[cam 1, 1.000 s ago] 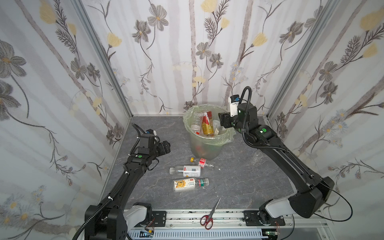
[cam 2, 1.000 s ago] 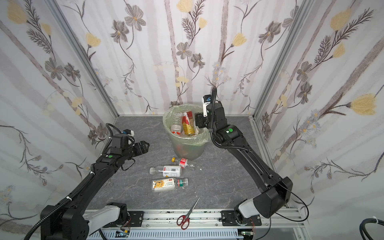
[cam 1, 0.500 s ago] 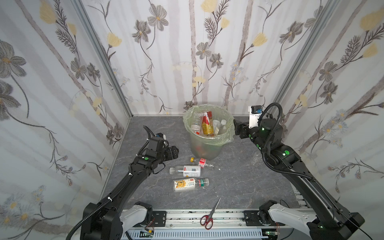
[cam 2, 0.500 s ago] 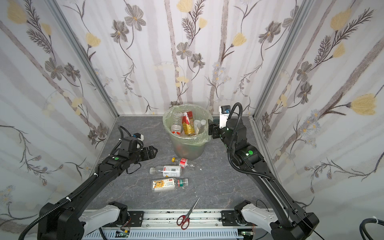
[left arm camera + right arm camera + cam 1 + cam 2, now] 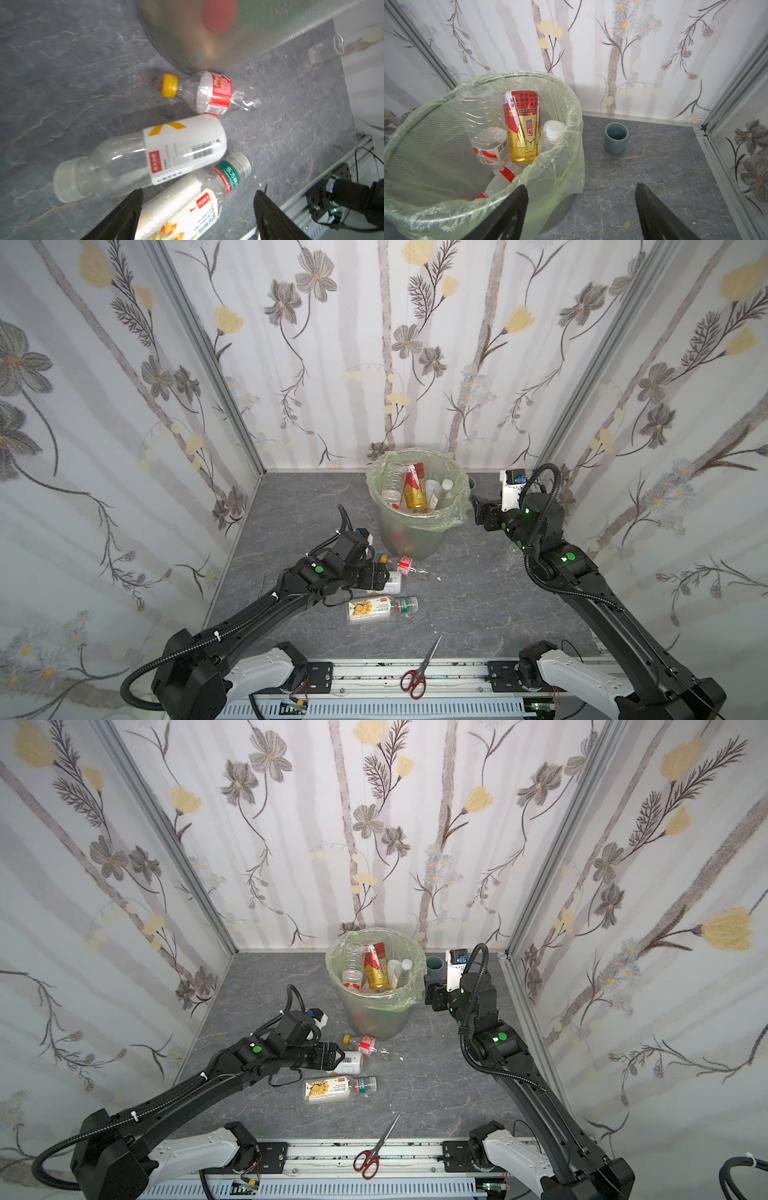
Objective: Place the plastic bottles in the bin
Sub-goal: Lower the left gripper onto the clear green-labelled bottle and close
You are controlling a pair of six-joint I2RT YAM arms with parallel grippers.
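Observation:
The bin (image 5: 376, 493) (image 5: 334, 965) stands at the back middle, lined with a pale green bag and holding several plastic bottles, among them a gold-red one (image 5: 521, 128). Three bottles lie on the floor in front of it. One has a yellow cap and red label (image 5: 214, 93) (image 5: 402, 564). Another has a white label (image 5: 176, 145). The third has a sunflower label (image 5: 380, 609) (image 5: 187, 205). My left gripper (image 5: 380, 576) (image 5: 197, 207) hovers open over these floor bottles and holds nothing. My right gripper (image 5: 482, 514) (image 5: 581, 207) is open and empty beside the bin's right side.
Red-handled scissors (image 5: 419, 668) lie at the front edge by the rail. A small blue-grey cup (image 5: 616, 137) (image 5: 434, 965) stands behind the right gripper near the back wall. Patterned walls close in three sides.
My right gripper drew back from over the bin to its right side and opened; a white-capped bottle now sits in the bin. My left gripper moved right, to the floor bottles.

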